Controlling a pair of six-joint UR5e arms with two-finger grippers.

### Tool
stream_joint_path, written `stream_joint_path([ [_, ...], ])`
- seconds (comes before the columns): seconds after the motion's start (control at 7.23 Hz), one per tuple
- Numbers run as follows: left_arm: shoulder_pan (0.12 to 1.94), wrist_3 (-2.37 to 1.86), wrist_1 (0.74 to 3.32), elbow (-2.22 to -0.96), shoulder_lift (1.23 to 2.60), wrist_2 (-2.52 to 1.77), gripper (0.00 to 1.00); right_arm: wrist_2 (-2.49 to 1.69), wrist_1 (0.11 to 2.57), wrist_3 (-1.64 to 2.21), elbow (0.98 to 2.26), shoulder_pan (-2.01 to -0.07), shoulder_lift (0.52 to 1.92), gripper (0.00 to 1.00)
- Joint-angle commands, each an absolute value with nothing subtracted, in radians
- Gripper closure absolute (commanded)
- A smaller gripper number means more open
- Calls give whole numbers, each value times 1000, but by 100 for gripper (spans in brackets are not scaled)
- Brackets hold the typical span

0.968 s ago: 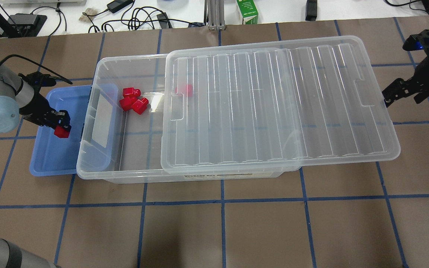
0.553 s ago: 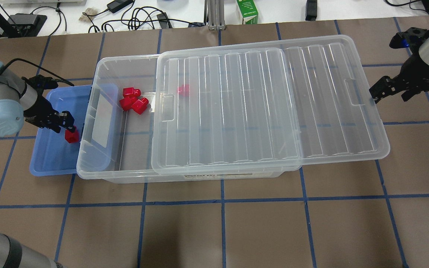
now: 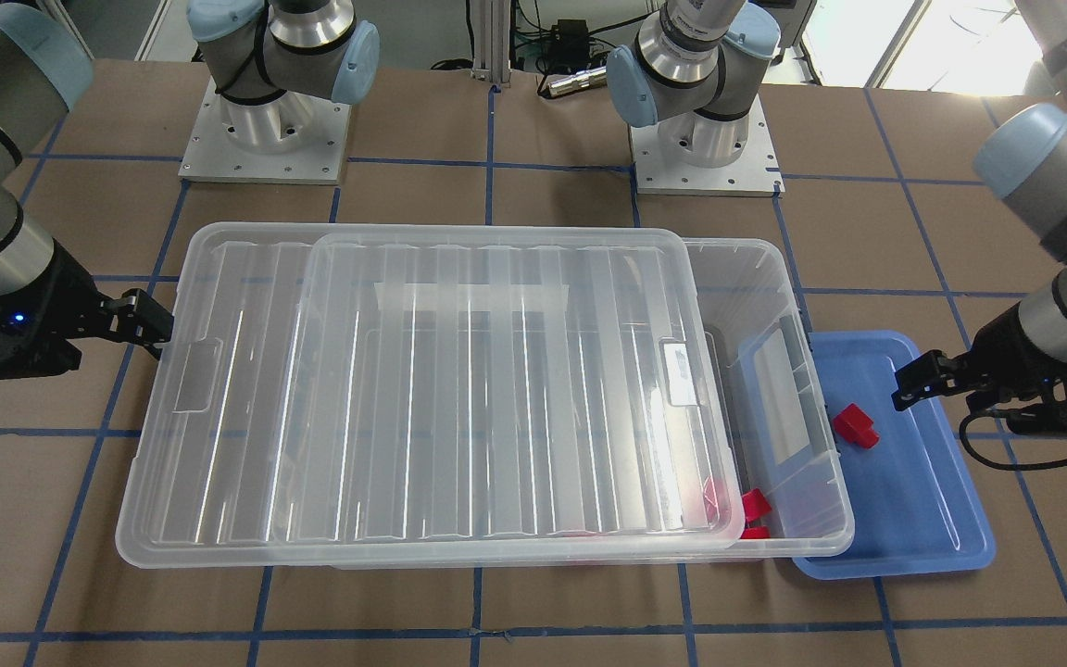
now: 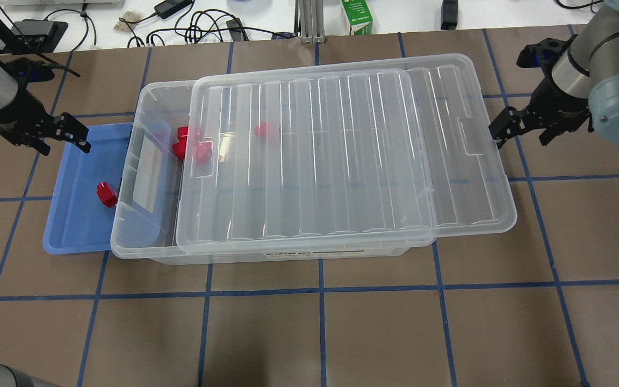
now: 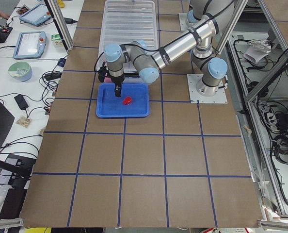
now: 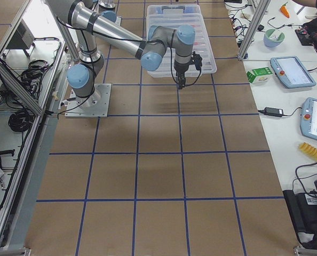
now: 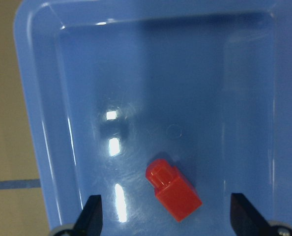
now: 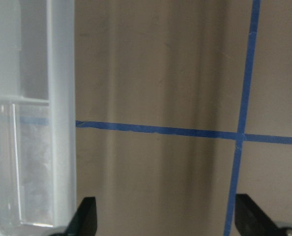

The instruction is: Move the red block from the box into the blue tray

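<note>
The right gripper [image 4: 519, 137] is spread wide and holds nothing. It sits just beside the loose lid [image 4: 315, 156], toward the bench's right edge. A bump there could shove the box [image 4: 234, 255] into the blue tray [image 4: 73, 226]. The left gripper [image 4: 65, 146] is spread and empty too. The red block [image 4: 107, 194] is small, shiny and chunky. It lies on its side in the tray, toward the bench's left edge.

Red block [image 4: 107, 194]: glossy, on its side on blue tray [image 4: 73, 231] floor, nothing gripping it, just beside box [image 4: 132, 244] end wall. Tray: shallow, light blue, butted vs. box's short end, edge perhaps under its rim. Box: clear, lid [image 4: 342, 156] sits askew, tray-side end uncovered.
</note>
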State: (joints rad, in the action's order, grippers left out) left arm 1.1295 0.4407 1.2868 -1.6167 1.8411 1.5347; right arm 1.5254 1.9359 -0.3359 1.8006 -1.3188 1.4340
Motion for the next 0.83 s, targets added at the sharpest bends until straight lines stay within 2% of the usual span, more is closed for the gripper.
stream_joint_path([
  [0.0,1271,300,1402,-1546,1734,1543,0,1525,1945,-237,1799,-1420,1433,0],
  [0.41,1483,132,1466,-1565,1594,1545,0,1526,1951,-183,1798,-1477,1433,0],
  [0.69,1551,82,1456,-1588,1569,1543,0,1532,1951,-184,1789,-1479,1431,0],
])
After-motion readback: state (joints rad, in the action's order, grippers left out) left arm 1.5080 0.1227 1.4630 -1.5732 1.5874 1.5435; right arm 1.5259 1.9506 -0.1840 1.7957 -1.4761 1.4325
